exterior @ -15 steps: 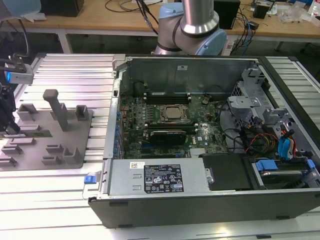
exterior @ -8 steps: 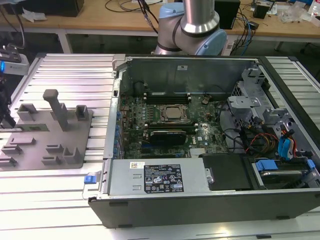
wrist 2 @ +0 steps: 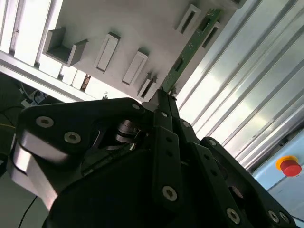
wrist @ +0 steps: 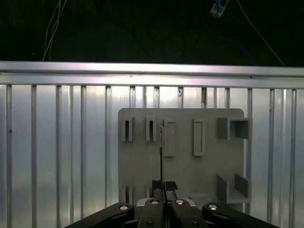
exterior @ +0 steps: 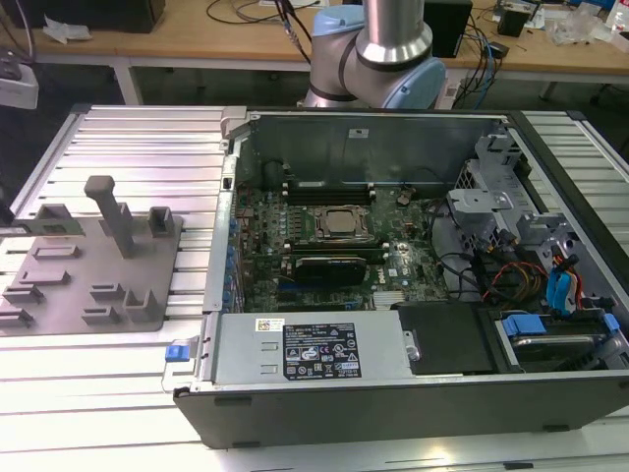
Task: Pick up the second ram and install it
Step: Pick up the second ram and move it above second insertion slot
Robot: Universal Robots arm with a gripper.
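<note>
In both wrist views my gripper (wrist: 164, 186) (wrist 2: 165, 93) is shut on one end of the second ram (wrist 2: 190, 47), a long thin green circuit-board stick. The first wrist view shows the second ram (wrist: 161, 152) edge-on as a thin dark line. It reaches out from the fingertips over the grey fixture block (wrist: 180, 156) (wrist 2: 118, 28), between its rectangular slots. I cannot tell whether its far end touches the block. In the exterior view the fixture block (exterior: 88, 265) lies on the ribbed metal table, to the left of the open computer case (exterior: 393, 246).
Inside the case are the motherboard's memory slots (exterior: 329, 187), a processor socket (exterior: 344, 224), a black expansion card (exterior: 334, 265), cables and drive bays (exterior: 531, 256). The arm's base (exterior: 378, 59) stands behind the case. A red button (wrist 2: 289, 167) sits beyond the ribbed table.
</note>
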